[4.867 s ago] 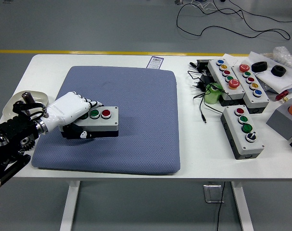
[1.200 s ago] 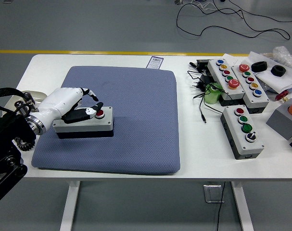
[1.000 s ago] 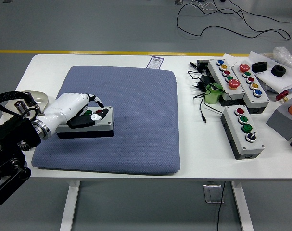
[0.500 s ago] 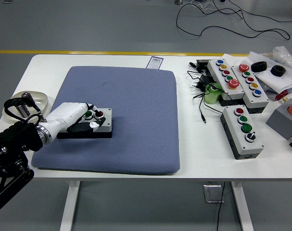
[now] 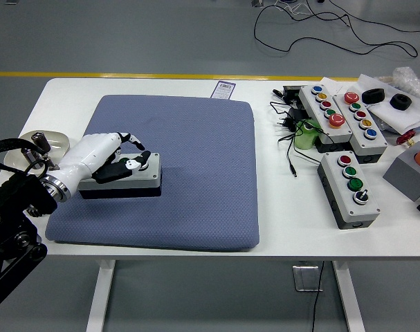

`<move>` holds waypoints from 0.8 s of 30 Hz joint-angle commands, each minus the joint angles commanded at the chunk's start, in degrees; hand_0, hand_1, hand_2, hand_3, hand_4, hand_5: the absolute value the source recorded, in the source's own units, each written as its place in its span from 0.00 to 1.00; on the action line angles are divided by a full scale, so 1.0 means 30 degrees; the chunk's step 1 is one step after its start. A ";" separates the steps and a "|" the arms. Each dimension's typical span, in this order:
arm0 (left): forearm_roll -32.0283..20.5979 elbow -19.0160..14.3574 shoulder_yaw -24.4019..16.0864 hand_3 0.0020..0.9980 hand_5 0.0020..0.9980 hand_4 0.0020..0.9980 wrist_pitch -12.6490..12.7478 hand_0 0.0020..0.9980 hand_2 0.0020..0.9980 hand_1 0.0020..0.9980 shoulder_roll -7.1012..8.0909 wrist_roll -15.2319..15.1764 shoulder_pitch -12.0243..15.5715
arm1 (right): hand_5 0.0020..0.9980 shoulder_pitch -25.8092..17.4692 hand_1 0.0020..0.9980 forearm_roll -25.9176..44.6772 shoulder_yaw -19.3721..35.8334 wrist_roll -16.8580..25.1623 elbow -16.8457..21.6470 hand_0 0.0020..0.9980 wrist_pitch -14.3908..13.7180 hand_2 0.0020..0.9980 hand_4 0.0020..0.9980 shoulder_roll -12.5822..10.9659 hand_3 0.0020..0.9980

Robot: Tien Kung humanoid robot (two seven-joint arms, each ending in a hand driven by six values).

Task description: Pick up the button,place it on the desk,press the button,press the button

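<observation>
Grey button box (image 5: 126,178) sits on the blue pad's (image 5: 196,200) left part; left hand (image 5: 102,158) lies over its top, fingers (image 5: 130,164) raised above the buttons, neither pressing nor gripping, right arm unseen. Box looks rigid, fairly light, smooth plastic, so best taken by its long sides, and the soft pad may let it rock. Left of the pad, a shallow dish (image 5: 47,141) on the counter (image 5: 286,228), contents unclear.
</observation>
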 joint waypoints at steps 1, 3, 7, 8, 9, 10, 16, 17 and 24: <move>-0.0260 0.0043 -0.0276 0.65 1.00 0.62 0.0317 0.00 0.00 0.00 -0.0251 -0.0164 0.0177 | 0.27 0.0000 0.67 -0.0012 -0.0002 -0.0004 0.0000 0.66 0.0002 0.69 0.43 -0.0001 0.59; -0.1110 0.0162 -0.1116 0.75 1.00 0.63 0.1182 0.00 0.07 0.00 -0.1033 -0.0575 0.0625 | 0.27 0.0000 0.67 -0.0063 -0.0014 -0.0016 0.0000 0.66 0.0009 0.69 0.43 -0.0001 0.59; -0.4097 0.0420 -0.3829 0.75 1.00 0.63 0.2797 0.00 0.07 0.00 -0.3753 -0.1876 0.1924 | 0.27 -0.0049 0.67 -0.0068 -0.0021 -0.0050 0.0000 0.66 0.0015 0.69 0.43 0.0025 0.59; -0.4922 0.0492 -0.4583 0.75 1.00 0.63 0.2661 0.00 0.07 0.00 -0.4447 -0.2017 0.2163 | 0.27 -0.0063 0.67 -0.0084 -0.0017 -0.0068 0.0000 0.66 0.0018 0.69 0.43 0.0035 0.59; -0.5543 0.0547 -0.5081 0.79 1.00 0.65 0.2515 0.03 0.26 0.17 -0.4866 -0.2046 0.2279 | 0.27 -0.0071 0.67 -0.0110 -0.0006 -0.0078 0.0000 0.66 0.0021 0.69 0.43 0.0039 0.59; -0.6288 0.0733 -0.5804 0.79 1.00 0.65 0.2038 0.03 0.26 0.17 -0.5203 -0.2102 0.2464 | 0.27 -0.0086 0.67 -0.0195 0.0033 -0.0096 0.0000 0.66 0.0034 0.69 0.43 0.0040 0.59; -0.8064 0.1487 -0.8672 0.81 1.00 0.64 -0.0196 0.27 0.49 0.44 -0.4789 -0.2435 0.3087 | 0.27 -0.0152 0.67 -0.0230 0.0070 -0.0112 0.0000 0.66 0.0091 0.69 0.43 -0.0068 0.59; -0.8014 0.1579 -0.9236 0.81 1.00 0.64 -0.0668 0.27 0.49 0.44 -0.4815 -0.2415 0.3179 | 0.27 -0.0183 0.67 -0.0222 0.0100 -0.0096 0.0000 0.66 0.0101 0.69 0.43 -0.0104 0.59; -0.9634 0.1753 -1.1367 0.81 1.00 0.65 -0.2992 0.46 0.63 0.55 -0.5426 -0.2361 0.3518 | 0.27 -0.0288 0.67 -0.0370 0.0272 -0.0053 0.0000 0.66 0.0131 0.69 0.43 -0.0163 0.59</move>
